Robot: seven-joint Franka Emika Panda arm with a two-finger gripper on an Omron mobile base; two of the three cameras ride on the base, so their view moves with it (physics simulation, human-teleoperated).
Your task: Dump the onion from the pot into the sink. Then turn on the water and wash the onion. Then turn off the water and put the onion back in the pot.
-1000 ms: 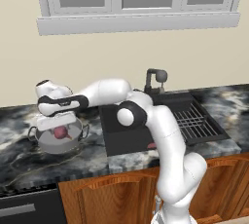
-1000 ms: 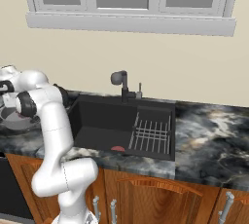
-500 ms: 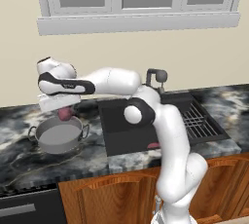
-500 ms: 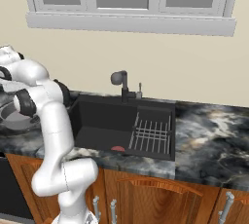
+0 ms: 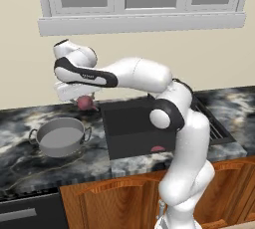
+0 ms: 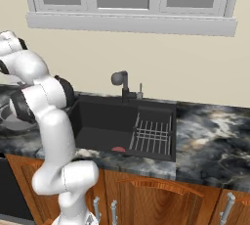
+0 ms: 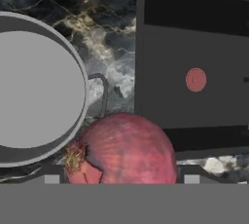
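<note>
My gripper (image 5: 83, 96) is shut on the purplish-red onion (image 5: 85, 103) and holds it in the air above the counter, between the pot and the sink. In the hand view the onion (image 7: 124, 150) sits between the two fingertips (image 7: 52, 173) at the bottom. The grey pot (image 5: 62, 149) stands upright on the counter below and to the left, its pale inside bare; its rim (image 7: 83, 89) shows at the left of the hand view. The black sink (image 5: 127, 123) lies to the right of the onion, also seen as the dark basin (image 7: 194, 38).
A small pink-red sliver (image 5: 157, 149) lies in the middle of the sink floor, seen also as a red disc (image 7: 196, 80). A black tap (image 6: 120, 78) stands behind the sink (image 6: 97, 116), and a wire rack (image 6: 152, 133) fills its right half. A window sill runs above.
The arm has lifted the onion out of the pot, rising and drifting right toward the sink. The pot stays on the counter, now without the onion.
</note>
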